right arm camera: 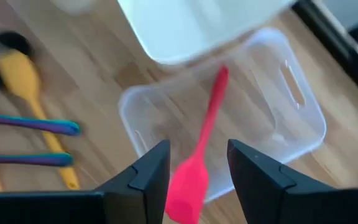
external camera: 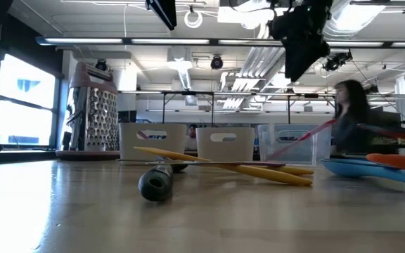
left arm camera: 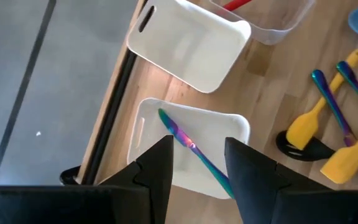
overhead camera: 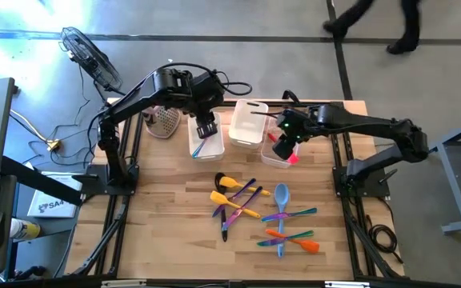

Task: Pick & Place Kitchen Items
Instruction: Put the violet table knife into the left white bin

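- A metal box grater with a pink top (overhead camera: 164, 120) lies at the far left of the wooden table (overhead camera: 166, 232); in the low view it stands tall beside the tubs.
- The left gripper (overhead camera: 206, 128) hangs over the leftmost white rectangular plastic tub (overhead camera: 206, 144). Its two dark fingers (left arm camera: 160, 168) stand spread apart with nothing between them.
- In that tub lies a slim iridescent purple-green utensil (left arm camera: 191, 149), slanting across the tub's floor (the left wrist view shows it just beyond the fingertips).
- The middle white plastic tub (overhead camera: 246, 124) sits just beside it, with a handle slot at one end.
- The right gripper (overhead camera: 282, 144) is over the rightmost clear plastic tub (overhead camera: 282, 156). Its fingers (right arm camera: 148, 174) are parted, and I cannot tell whether they touch anything.
- A red silicone spatula (right arm camera: 197, 155) lies slanted in this tub, its blade toward the gripper and over the tub's near rim, its handle pointing into the tub.
- Nearer the front of the table the remaining kitchen items lie in a loose heap: yellow spatulas (overhead camera: 232, 186), a black-ended utensil (overhead camera: 224, 228), iridescent purple handles (overhead camera: 250, 190), a blue spoon (overhead camera: 282, 194), and an orange spatula (overhead camera: 298, 240) crossed with a teal handle.
- A person (external camera: 354, 116) shows in the room behind the table (low view, right side).
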You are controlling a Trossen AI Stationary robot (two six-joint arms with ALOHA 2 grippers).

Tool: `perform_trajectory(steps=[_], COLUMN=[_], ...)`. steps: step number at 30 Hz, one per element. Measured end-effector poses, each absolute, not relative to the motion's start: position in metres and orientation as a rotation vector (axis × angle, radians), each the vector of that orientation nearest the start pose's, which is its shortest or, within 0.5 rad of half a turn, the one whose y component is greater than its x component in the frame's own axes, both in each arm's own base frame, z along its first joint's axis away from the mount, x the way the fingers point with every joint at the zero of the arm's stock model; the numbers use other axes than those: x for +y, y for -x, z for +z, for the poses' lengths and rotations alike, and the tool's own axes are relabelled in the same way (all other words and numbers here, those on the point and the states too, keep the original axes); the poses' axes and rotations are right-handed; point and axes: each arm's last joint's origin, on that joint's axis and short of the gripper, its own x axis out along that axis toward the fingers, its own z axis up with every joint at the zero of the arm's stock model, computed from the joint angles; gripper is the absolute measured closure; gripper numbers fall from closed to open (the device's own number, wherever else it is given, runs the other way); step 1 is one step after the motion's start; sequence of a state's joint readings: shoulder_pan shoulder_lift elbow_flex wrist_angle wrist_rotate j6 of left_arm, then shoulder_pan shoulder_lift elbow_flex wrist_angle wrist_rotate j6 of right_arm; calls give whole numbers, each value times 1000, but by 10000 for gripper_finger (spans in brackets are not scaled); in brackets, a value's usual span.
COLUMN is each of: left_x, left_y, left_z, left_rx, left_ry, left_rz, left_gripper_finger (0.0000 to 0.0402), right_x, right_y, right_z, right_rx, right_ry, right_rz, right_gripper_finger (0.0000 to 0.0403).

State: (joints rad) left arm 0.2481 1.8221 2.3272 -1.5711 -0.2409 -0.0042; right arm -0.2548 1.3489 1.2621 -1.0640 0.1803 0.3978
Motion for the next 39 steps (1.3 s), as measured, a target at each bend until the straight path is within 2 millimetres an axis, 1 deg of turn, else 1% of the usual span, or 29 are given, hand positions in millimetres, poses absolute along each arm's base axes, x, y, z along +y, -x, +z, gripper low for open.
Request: perform_trajectory(steps=[4,9,12,17,22,26,30,34,39], left_x=[84,83,82,79,72,54,30,1,-41], left_y=[-306,-307,-307,-308,-309,-313,-316,-318,-315], left_z=[446,446,446,446,446,446,446,446,446], left_rx=[1074,1071,1065,1051,1038,1037,1036,1019,978], left_ry=[22,46,85,194,331,381,426,450,452], left_rz=[420,388,369,319,290,280,292,349,409], left_gripper_finger=[263,263,263,263,263,263,263,263,263], right_x=[-56,-36,-27,-12,-3,0,3,5,10], right_y=[-222,-187,-165,-134,-113,-104,-98,-93,-92], right_z=[337,369,382,395,395,390,384,380,380], right_rx=[944,780,712,651,679,759,852,911,924], right_ry=[-379,-385,-346,-257,-234,-226,-211,-195,-215], right_rz=[-548,-379,-282,-94,-15,9,26,67,165], right_gripper_finger=[253,254,254,254,254,254,254,254,254])
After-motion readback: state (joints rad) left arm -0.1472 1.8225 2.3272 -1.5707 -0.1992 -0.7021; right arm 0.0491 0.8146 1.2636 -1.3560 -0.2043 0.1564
